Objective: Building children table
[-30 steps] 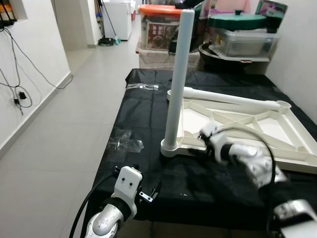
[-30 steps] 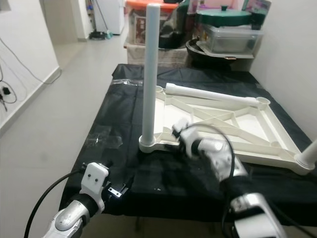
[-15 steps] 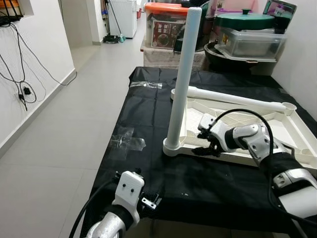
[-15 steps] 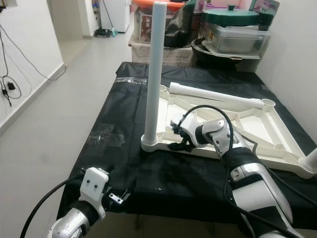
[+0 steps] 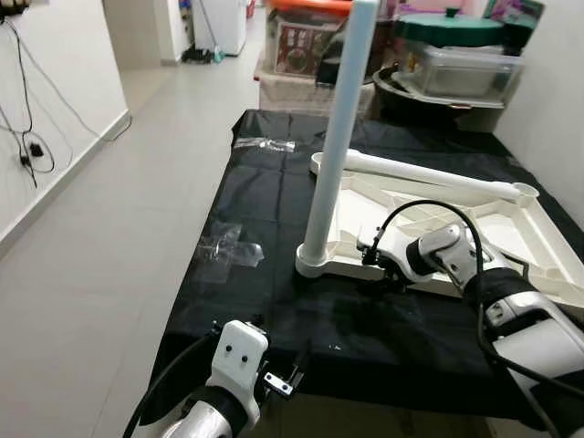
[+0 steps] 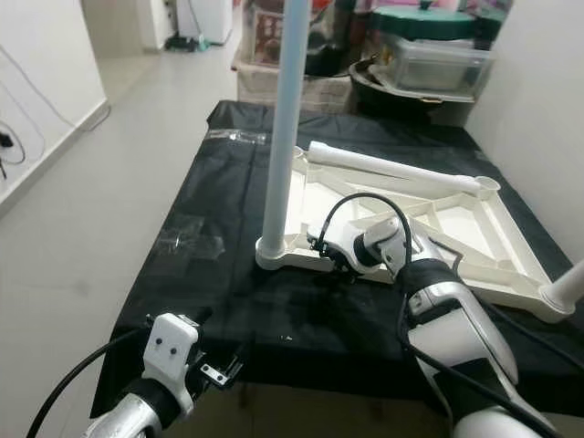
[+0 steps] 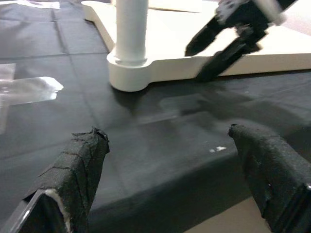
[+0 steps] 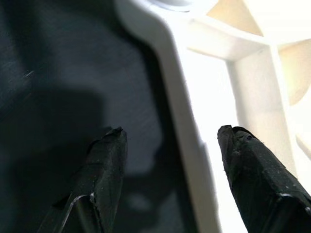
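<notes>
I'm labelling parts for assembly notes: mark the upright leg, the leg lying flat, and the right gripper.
upright leg (image 5: 336, 137), left eye view, middle of its shaft.
lying leg (image 5: 429, 174), left eye view, mid-length of the tube.
right gripper (image 5: 383, 270), left eye view, between its fingertips.

A desk (image 5: 265, 196) draped in a black plastic sheet stands on a pale tiled floor (image 5: 119, 210). A white wall (image 5: 55, 82) with dangling black cables (image 5: 26, 146) runs along one side. Behind the desk, clear storage bins (image 5: 297, 50) and a dark green lidded pot (image 5: 447, 27) are stacked. Another white wall (image 5: 547, 100) closes the opposite side.
</notes>
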{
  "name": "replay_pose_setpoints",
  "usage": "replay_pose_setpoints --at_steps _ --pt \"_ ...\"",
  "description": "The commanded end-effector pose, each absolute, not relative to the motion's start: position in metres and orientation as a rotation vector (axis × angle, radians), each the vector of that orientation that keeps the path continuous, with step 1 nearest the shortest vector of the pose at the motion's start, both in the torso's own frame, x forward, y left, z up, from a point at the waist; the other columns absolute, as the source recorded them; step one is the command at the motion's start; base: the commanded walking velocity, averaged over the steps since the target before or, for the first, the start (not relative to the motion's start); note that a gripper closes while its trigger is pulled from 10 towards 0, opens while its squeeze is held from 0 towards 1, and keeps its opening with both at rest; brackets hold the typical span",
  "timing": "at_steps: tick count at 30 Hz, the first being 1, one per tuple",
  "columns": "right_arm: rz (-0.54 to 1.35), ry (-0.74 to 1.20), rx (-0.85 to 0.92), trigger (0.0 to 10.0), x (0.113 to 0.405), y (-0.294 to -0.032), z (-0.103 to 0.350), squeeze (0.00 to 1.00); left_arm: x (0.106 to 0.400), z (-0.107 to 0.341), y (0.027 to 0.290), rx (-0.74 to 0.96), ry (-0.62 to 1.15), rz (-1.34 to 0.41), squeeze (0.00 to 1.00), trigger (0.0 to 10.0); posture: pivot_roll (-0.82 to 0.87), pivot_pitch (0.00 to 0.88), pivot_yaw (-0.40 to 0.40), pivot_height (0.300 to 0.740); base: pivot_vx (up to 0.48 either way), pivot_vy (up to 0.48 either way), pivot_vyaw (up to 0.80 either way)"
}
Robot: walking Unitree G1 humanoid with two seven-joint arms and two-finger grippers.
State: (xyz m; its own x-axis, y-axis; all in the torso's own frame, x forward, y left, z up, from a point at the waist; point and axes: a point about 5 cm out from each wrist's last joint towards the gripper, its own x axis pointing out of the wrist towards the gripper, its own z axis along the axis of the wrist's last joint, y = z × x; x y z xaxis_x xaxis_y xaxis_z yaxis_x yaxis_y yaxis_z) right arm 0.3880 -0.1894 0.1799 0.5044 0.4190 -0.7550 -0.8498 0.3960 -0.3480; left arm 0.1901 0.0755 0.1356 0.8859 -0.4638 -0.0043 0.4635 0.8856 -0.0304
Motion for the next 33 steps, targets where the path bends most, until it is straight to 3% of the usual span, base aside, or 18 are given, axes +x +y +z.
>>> replay_pose_setpoints --at_steps 1,12,13,16,17,33 --pt "0.844 0.601 -0.827 10.0 0.392 -0.187 0.188 0.00 0.184 0.139 0.071 -0.042 0.027 -0.491 0.00 10.0 0.16 0.155 -0.109 0.740 0.000 0.000 0.00" --pt "0.921 0.683 -0.909 10.0 0.388 -0.189 0.182 0.00 0.175 0.144 0.070 -0.047 0.042 -0.503 0.00 10.0 0.17 0.189 -0.097 0.740 0.000 0.000 0.00" --pt "0.972 0.731 -0.957 0.9 0.385 -0.190 0.178 0.00 0.172 0.146 0.070 -0.050 0.051 -0.504 0.00 10.0 0.17 0.193 -0.096 0.740 0.000 0.000 0.00" --pt "0.986 0.746 -0.974 0.9 0.384 -0.191 0.177 0.00 0.172 0.146 0.070 -0.051 0.054 -0.504 0.00 10.0 0.17 0.193 -0.096 0.740 0.000 0.000 0.00" --pt "1.008 0.746 -0.997 0.0 0.383 -0.191 0.177 0.00 0.171 0.147 0.070 -0.050 0.058 -0.503 0.00 10.0 0.17 0.196 -0.095 0.740 0.000 0.000 0.00" --pt "1.229 0.686 -1.331 0.0 0.377 -0.185 0.181 0.00 0.173 0.147 0.071 -0.052 0.078 -0.501 0.00 10.0 0.16 0.189 -0.092 0.740 0.000 0.000 0.00"
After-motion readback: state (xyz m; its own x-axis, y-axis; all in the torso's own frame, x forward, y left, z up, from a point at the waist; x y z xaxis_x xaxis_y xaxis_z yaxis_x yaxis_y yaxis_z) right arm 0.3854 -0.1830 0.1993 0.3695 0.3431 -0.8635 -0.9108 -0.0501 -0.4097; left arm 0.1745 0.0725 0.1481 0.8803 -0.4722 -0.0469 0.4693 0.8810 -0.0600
